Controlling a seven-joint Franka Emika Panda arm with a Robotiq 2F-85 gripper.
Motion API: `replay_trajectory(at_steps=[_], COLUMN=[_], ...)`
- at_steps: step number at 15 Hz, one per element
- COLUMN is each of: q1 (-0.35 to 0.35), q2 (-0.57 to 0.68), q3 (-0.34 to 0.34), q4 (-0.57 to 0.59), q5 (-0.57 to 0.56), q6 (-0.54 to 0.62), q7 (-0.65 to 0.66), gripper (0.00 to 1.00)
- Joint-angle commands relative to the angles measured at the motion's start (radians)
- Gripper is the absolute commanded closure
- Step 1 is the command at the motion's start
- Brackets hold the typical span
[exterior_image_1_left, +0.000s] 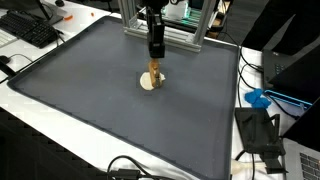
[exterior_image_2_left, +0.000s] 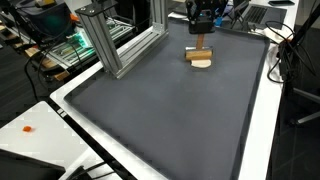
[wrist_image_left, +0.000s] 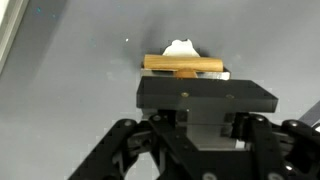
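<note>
Robotics lab bench among office desks.
We note a dark grey mat (exterior_image_1_left: 120, 110) covering a white table (exterior_image_1_left: 40, 130), with an aluminium extrusion frame (exterior_image_2_left: 120, 40) standing at its far edge. Around it are a black keyboard (exterior_image_1_left: 30, 30), loose black cables (exterior_image_1_left: 130, 168) and cluttered electronics (exterior_image_2_left: 65, 45) just beside the bench.

**No Readable Writing in Any View**

Finding no text, label, brand, number or sign that can be read, neither in both exterior views nor in the wrist view. Seeing keys on the keyboard (exterior_image_1_left: 30, 30) at the edge of an exterior view, but too small and too blurred for reading any character on them.
</note>
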Motion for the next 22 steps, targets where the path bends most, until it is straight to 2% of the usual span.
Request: replay_trajectory(at_steps=[1, 10, 22], q1=[0.007, 0.023, 0.043], q2=[0.015, 0.023, 0.03], q3=[0.021, 0.039, 0.001], q4=[-0.048, -0.036, -0.033], q5=[0.051, 0.049, -0.16], q6=[-0.008, -0.044, 0.038], q7=[-0.035, -0.068, -0.009], gripper=[0.66, 0.66, 0.66])
